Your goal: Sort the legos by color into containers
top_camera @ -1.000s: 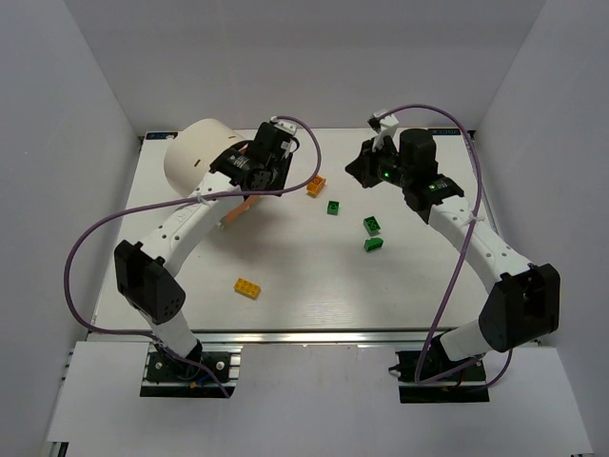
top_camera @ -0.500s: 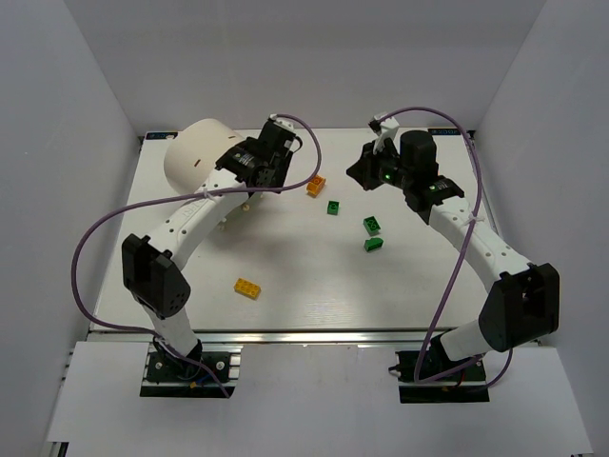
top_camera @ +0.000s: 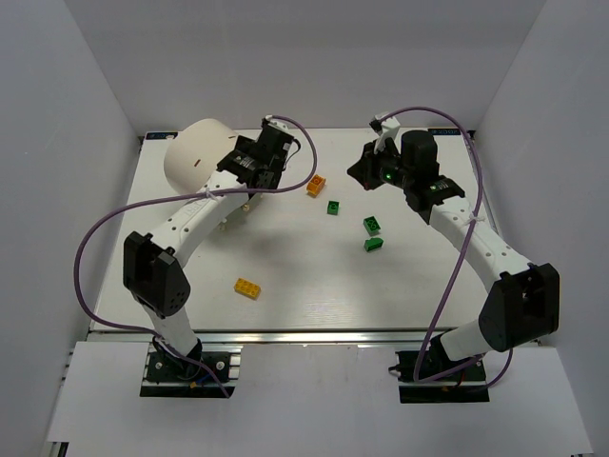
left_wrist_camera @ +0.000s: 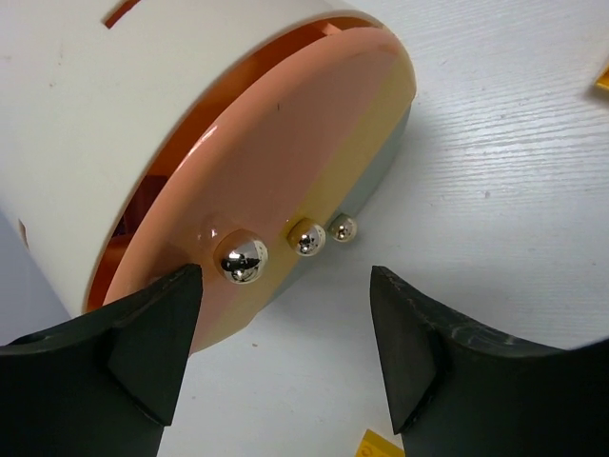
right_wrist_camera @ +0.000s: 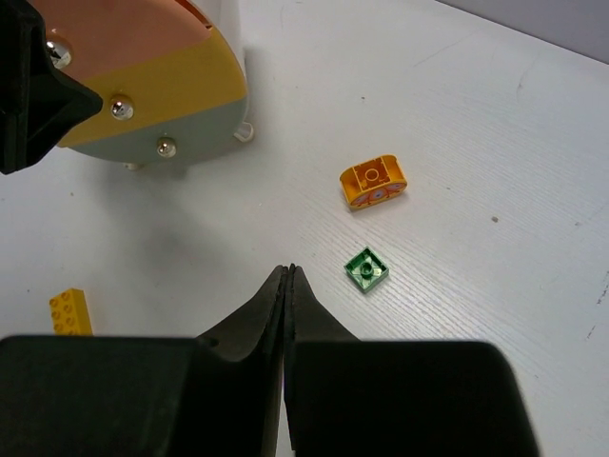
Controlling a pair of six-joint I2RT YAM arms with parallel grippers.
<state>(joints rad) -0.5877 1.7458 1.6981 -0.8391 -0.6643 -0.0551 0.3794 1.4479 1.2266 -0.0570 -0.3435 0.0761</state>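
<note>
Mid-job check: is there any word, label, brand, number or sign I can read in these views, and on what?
None can be read.
The cream drum, its orange front, yellow front, grey front and knobs are plain.
The orange brick, green brick and yellow brick show no legible lettering.
The left arm and right arm show no readable marking.

White arm links (top_camera: 195, 221), black joints (top_camera: 152, 278), purple cables (top_camera: 79, 271), dark wedge-shaped tool fingers (left_wrist_camera: 143, 333)
</note>
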